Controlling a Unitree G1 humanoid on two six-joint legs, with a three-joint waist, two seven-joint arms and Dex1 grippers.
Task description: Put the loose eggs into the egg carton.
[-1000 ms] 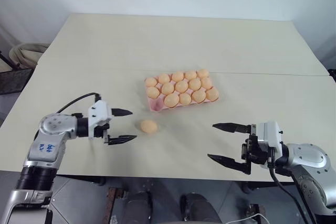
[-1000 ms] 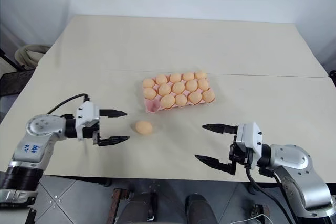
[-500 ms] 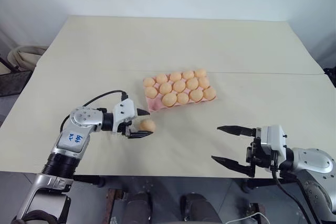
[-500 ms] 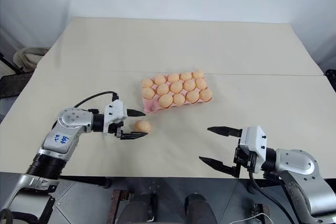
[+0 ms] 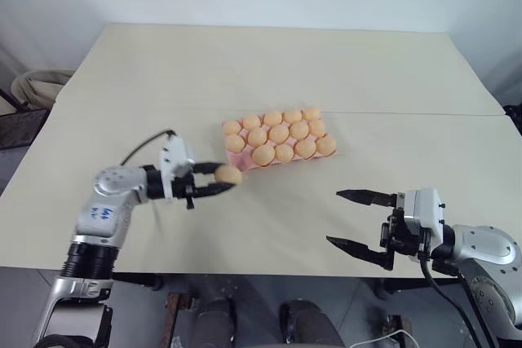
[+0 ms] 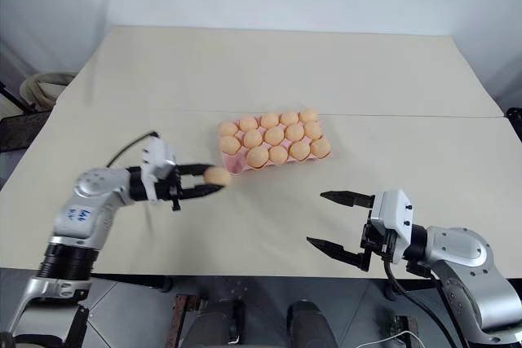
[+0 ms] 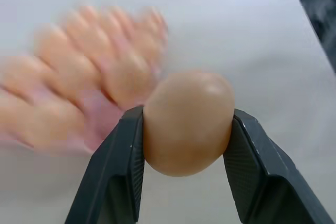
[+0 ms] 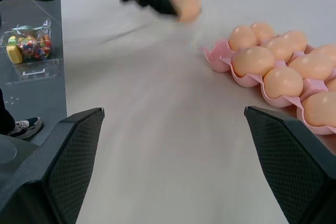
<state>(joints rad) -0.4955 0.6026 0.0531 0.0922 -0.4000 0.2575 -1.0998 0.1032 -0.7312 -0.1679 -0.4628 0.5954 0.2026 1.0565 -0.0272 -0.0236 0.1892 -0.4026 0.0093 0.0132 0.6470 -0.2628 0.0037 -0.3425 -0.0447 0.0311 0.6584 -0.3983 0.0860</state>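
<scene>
I have the left tool (image 5: 222, 177) clamped on a loose egg (image 5: 228, 174), just left of the egg carton's (image 5: 241, 164) near-left corner. Right tool (image 5: 353, 219) gapes wide, holding nothing.

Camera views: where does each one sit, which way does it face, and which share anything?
Left eye view: head, looking forward and down over the table; both arms, egg carton.
Right eye view: head, same scene; left tool shut on an egg, right tool open.
Left wrist view: along the left tool's fingers, clamping the egg, carton behind.
Right wrist view: along the right tool's open fingers toward the carton.
Shared: both wrist views show the held egg and the carton.
</scene>
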